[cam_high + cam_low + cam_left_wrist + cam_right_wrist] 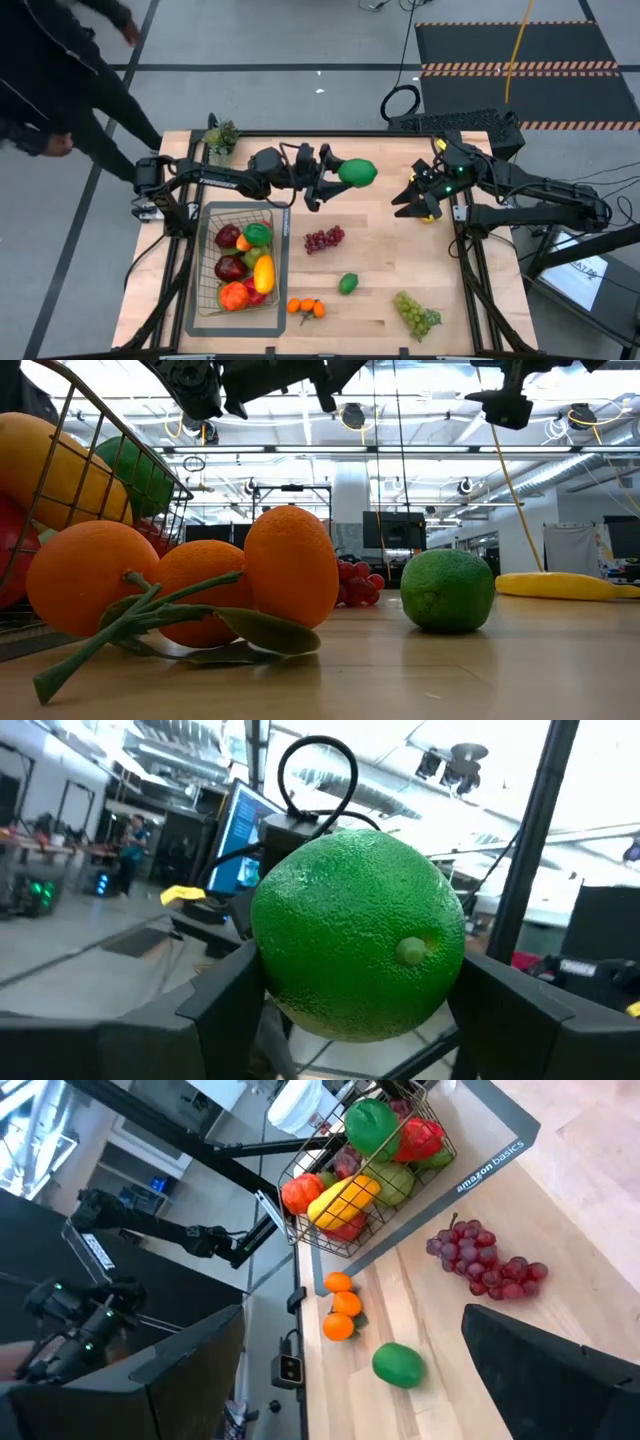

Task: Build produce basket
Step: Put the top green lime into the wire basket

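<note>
The high view looks straight down on the whole wooden table [400, 250], far enough to take in both arms and the floor around. The low view sits at table-top height, facing level across the wood into the room, so close to the oranges [180, 585] that they fill its near side, with the lime [447, 591] just behind. The left wrist view faces outward into the room, a large green fruit [358, 935] filling it at very short range. The right wrist view looks down from above across the table, sharing with the high and low views the wire basket [400, 1155], purple grapes [487, 1260], oranges and lime.
</note>
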